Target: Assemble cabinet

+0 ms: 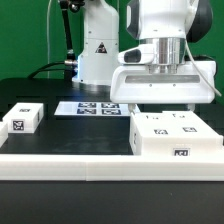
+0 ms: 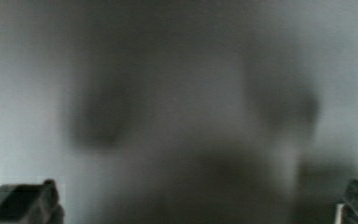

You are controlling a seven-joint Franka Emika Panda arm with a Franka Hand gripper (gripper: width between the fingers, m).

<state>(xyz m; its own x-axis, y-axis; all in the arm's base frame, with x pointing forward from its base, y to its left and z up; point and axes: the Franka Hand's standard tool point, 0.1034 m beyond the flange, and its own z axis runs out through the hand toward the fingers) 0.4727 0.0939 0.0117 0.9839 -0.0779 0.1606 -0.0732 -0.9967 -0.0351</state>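
The cabinet's large white box point(image 1: 176, 136) lies on the black table at the exterior view's right, with small tags on its top and front. A smaller white tagged panel piece point(image 1: 22, 118) lies apart at the exterior view's left. My gripper point(image 1: 160, 104) hangs straight down just behind the box; its fingertips are hidden there. In the wrist view the gripper point(image 2: 197, 205) has its dark fingers point(image 2: 23, 203) far apart at the two edges. Only a blurred grey surface, very close, fills the space between them. The jaws are open.
The marker board point(image 1: 95, 106) lies flat behind the parts, in front of the white robot base point(image 1: 97, 50). A white rail point(image 1: 100, 166) runs across the table, short of its front edge. A green backdrop stands behind.
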